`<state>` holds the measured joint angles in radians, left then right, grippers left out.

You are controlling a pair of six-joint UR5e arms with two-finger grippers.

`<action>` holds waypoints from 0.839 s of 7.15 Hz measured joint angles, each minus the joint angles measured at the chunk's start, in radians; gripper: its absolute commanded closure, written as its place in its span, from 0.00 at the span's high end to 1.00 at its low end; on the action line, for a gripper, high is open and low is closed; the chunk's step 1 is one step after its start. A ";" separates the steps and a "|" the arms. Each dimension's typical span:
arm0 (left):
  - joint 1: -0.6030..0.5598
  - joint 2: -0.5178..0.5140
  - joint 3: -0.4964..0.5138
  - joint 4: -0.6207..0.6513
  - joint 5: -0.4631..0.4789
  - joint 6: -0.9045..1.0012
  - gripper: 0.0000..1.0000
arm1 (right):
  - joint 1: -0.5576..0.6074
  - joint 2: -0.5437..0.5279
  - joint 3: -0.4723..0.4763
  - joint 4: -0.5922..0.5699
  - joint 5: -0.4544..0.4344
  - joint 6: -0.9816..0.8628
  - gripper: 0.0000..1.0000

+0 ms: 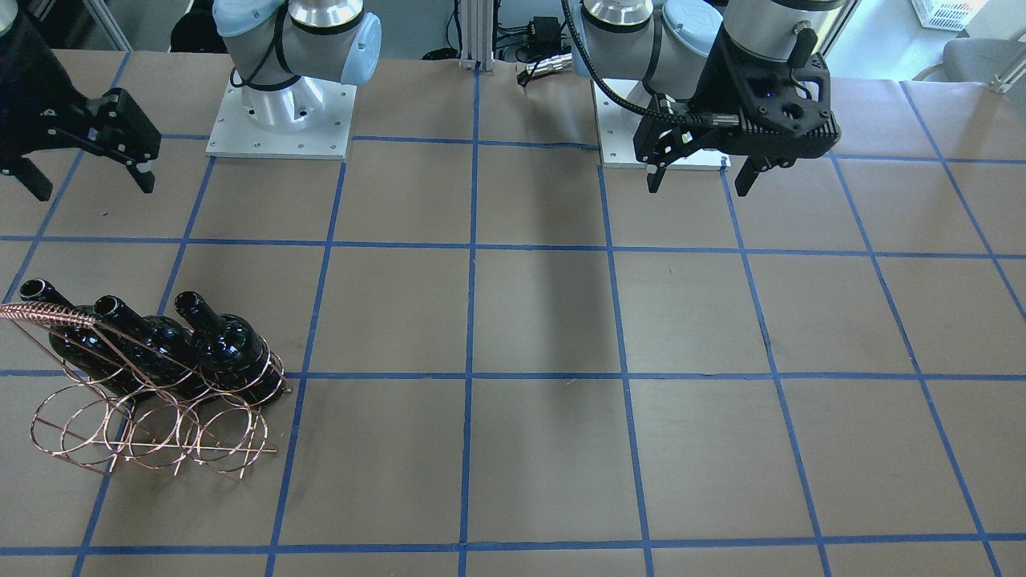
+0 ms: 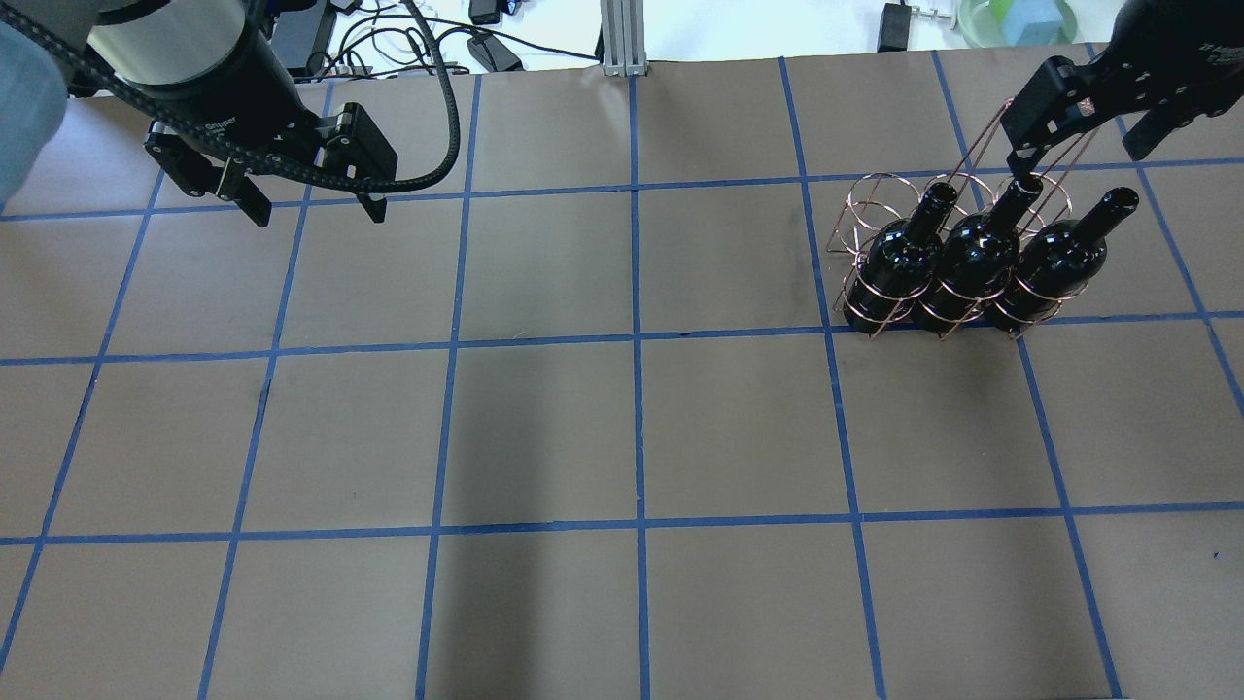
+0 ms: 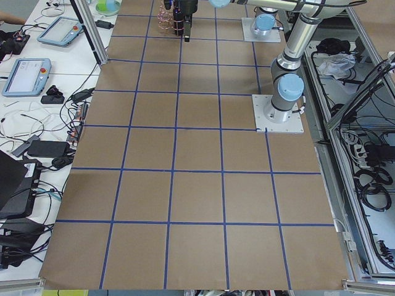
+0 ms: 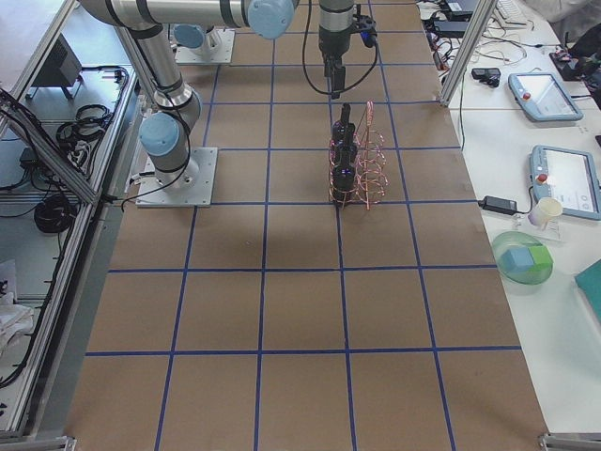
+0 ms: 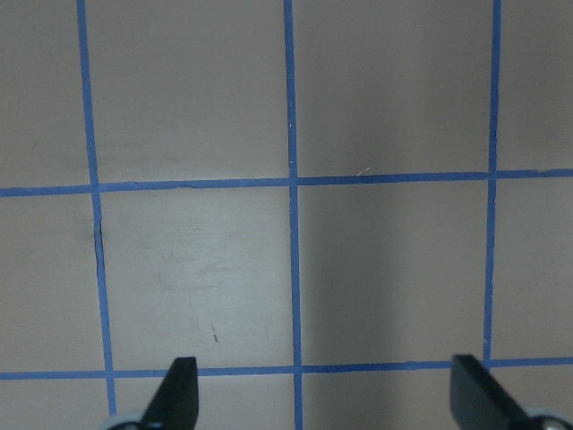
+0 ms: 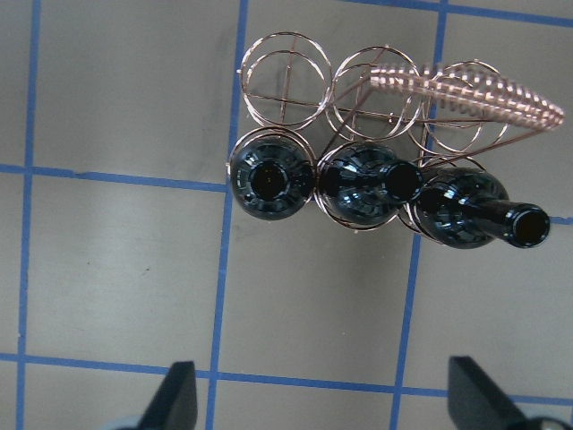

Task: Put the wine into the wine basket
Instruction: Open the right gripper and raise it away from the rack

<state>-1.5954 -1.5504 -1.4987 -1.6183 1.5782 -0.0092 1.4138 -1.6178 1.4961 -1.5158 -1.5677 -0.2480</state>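
Three glossy black wine bottles [image 2: 899,258] [image 2: 972,258] [image 2: 1059,262] stand side by side in the copper wire basket [image 1: 48,315], filling its row nearest the robot. The basket's far row of loops [image 6: 286,76] is empty. In the right wrist view the bottles [image 6: 269,179] [image 6: 363,193] [image 6: 466,219] show from above, beside the coiled handle [image 6: 466,90]. My right gripper [image 2: 1077,156] hangs open and empty above the basket, touching nothing. My left gripper [image 2: 319,214] is open and empty over bare table at the far left.
Brown table with a grid of blue tape [image 2: 637,340]. The arm bases [image 1: 280,120] [image 1: 641,136] stand on the robot's side. Cables [image 2: 466,39] and a green bowl [image 2: 1016,19] lie beyond the far edge.
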 measured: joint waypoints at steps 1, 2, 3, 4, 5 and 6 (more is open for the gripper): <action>0.000 0.000 0.000 0.000 0.000 0.000 1.00 | 0.056 -0.002 0.001 -0.002 0.001 0.072 1.00; 0.000 0.000 0.000 0.000 0.001 0.000 1.00 | 0.110 -0.002 0.001 -0.004 0.002 0.130 1.00; 0.000 0.001 0.000 0.000 0.001 0.000 1.00 | 0.149 -0.002 0.002 -0.004 0.002 0.162 1.00; 0.000 0.001 0.000 0.000 0.001 0.000 1.00 | 0.169 0.000 0.002 -0.005 0.002 0.179 1.00; 0.000 0.001 0.000 0.000 0.000 0.001 1.00 | 0.176 0.001 0.003 -0.005 0.000 0.184 1.00; 0.000 0.001 0.000 0.000 0.000 0.000 1.00 | 0.179 0.001 0.004 -0.004 -0.003 0.185 1.00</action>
<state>-1.5953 -1.5493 -1.4987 -1.6184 1.5785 -0.0089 1.5928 -1.6169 1.4998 -1.5198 -1.5706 -0.0628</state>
